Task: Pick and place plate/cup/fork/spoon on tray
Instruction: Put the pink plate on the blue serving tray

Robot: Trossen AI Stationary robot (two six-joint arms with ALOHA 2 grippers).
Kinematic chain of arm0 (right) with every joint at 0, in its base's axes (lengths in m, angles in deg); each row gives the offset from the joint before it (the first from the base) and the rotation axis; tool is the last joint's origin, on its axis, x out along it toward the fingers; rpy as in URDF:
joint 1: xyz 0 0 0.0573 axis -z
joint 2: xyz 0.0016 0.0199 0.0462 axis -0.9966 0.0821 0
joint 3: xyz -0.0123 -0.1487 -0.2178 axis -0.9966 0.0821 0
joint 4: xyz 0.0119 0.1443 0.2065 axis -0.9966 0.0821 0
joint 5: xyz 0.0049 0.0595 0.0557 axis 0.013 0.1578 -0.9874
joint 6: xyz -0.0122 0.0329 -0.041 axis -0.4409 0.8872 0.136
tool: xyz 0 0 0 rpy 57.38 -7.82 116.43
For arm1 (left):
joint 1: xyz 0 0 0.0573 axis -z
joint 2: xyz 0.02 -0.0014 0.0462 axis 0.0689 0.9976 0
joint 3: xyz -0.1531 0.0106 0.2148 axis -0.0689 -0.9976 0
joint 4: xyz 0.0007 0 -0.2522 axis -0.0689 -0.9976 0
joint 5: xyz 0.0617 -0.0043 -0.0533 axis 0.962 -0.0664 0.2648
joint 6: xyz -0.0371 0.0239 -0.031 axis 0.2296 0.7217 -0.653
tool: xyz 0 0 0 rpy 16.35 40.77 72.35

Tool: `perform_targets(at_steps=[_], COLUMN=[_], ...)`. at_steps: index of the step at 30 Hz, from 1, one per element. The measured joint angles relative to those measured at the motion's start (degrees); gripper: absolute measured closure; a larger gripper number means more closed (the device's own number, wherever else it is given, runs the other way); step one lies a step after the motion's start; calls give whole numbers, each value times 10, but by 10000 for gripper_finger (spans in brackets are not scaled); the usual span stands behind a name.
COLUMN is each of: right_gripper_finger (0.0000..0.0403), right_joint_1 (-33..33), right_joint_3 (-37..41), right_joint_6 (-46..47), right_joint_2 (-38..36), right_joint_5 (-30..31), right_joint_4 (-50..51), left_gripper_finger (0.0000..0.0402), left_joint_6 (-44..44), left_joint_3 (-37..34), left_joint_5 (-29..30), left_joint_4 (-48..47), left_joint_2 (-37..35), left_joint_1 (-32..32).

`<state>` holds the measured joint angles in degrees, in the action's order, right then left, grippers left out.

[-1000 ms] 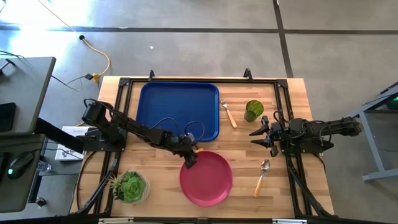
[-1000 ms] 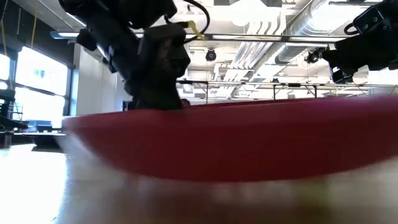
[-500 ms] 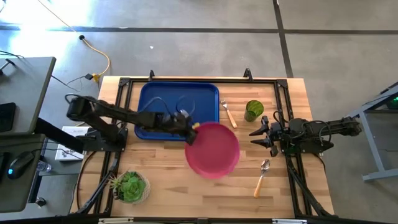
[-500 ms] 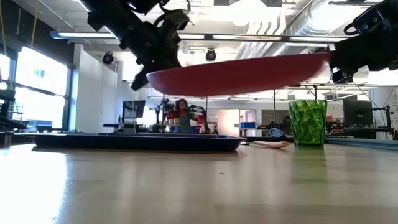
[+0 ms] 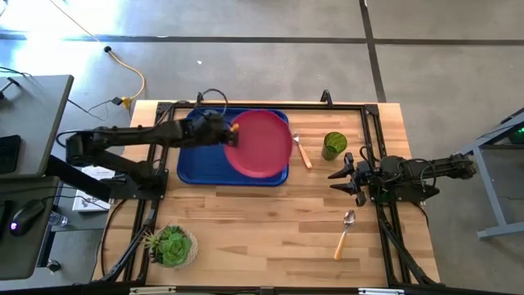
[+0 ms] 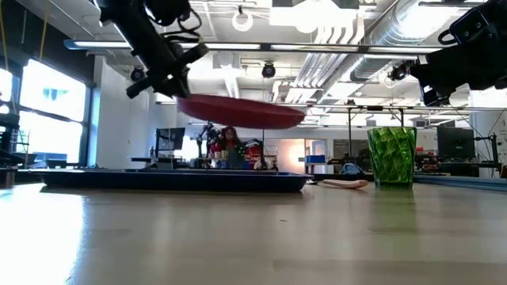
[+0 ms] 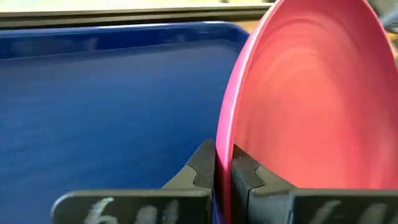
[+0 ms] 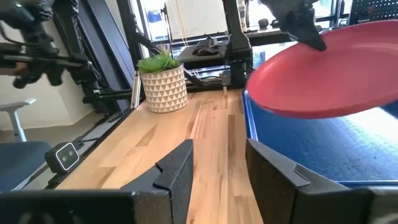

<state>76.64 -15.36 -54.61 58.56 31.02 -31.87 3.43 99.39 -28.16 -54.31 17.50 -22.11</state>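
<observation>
The pink-red plate [image 5: 260, 144] hangs in the air over the right half of the dark-blue tray [image 5: 201, 147], held by my left gripper [image 5: 232, 136]. It also shows in the low view [image 6: 242, 112] above the tray [image 6: 170, 181]. The green cup [image 5: 333, 145] stands upright on its base at the far right, and the fork [image 5: 301, 151] lies flat beside the tray. The spoon [image 5: 345, 233] lies flat near the right front. My right gripper [image 5: 340, 179] is open and empty at the table's right, between cup and spoon. My left gripper pinches the plate's rim [image 7: 222, 163] between its two fingers, one on the upper face and one underneath. The fingers slant down from the table's left. The plate is lifted clear of the tray, roughly level, slightly tilted.
A potted succulent [image 5: 170, 246] stands at the table's front left. A black frame [image 5: 372, 147] runs around the work area. Bare wood lies between the tray and the near edge.
My left gripper has lifted the plate off the table's near middle and carried it up and toward the far edge, over the tray's right half. The plate has gone from lying on the wood to hanging clear in the air. My right arm has kept still.
</observation>
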Motion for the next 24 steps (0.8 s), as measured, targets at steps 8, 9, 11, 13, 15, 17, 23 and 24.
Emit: perform_targets(at_steps=[8,9,11,13,15,17,23,24], right_gripper_finger=[265,265,265,265,265,265,265,265], right_joint_1=[0,0,0,0,0,0,0,0], right_joint_3=[0,0,0,0,0,0,0,0], right_joint_6=[0,0,0,0,0,0,0,0], right_joint_2=[0,0,0,0,0,0,0,0], right_joint_5=[0,0,0,0,0,0,0,0], right_joint_4=[0,0,0,0,0,0,0,0], left_gripper_finger=[400,400,400,400,400,400,400,400], left_joint_6=[-45,-46,-43,-43,-41,-41,-42,-41], left_joint_3=[-25,-33,-47,-62,-74,-82,-108,-110], left_joint_5=[-17,-30,-50,-62,-68,-70,-75,-76], left_joint_4=[-81,-82,-77,-74,-80,-76,-57,-59], left_joint_2=[1,1,2,1,1,1,1,1], left_joint_1=[-79,-87,-98,-105,-108,-109,-120,-123])
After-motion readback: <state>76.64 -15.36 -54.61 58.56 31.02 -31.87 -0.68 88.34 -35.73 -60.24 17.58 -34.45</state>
